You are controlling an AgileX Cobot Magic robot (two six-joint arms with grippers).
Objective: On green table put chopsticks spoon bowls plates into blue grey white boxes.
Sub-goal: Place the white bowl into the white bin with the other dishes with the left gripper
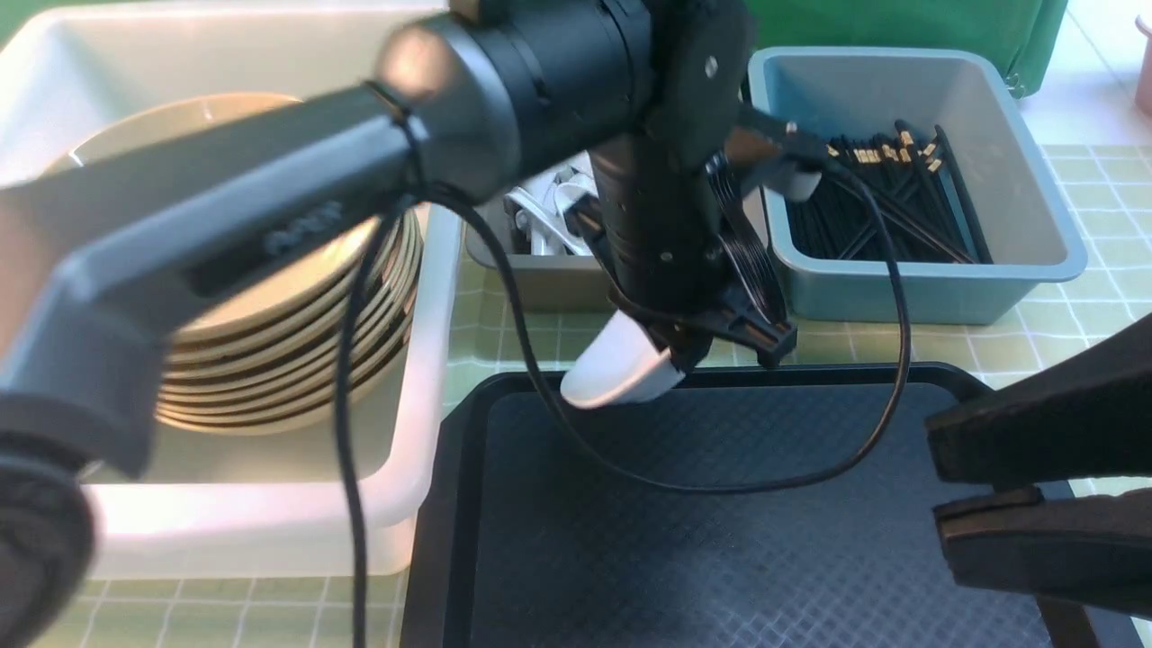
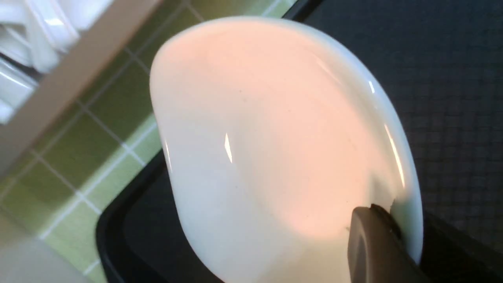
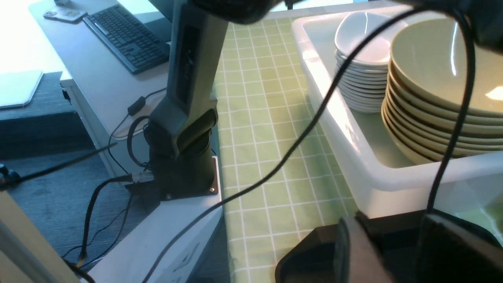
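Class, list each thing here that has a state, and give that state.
left hand, shut on the plate
plate, tilted, at far edge of tray
right hand, open, holding nothing
white box, holding stacked bowls
blue box, holding chopsticks
grey box, holding white spoons

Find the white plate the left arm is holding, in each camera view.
Front view: white plate at the centre, tilted above the black tray's far edge.
Left wrist view: it fills most of the picture.
Right wrist view: not in it.
Shared landmark: the green table, seen in all three.
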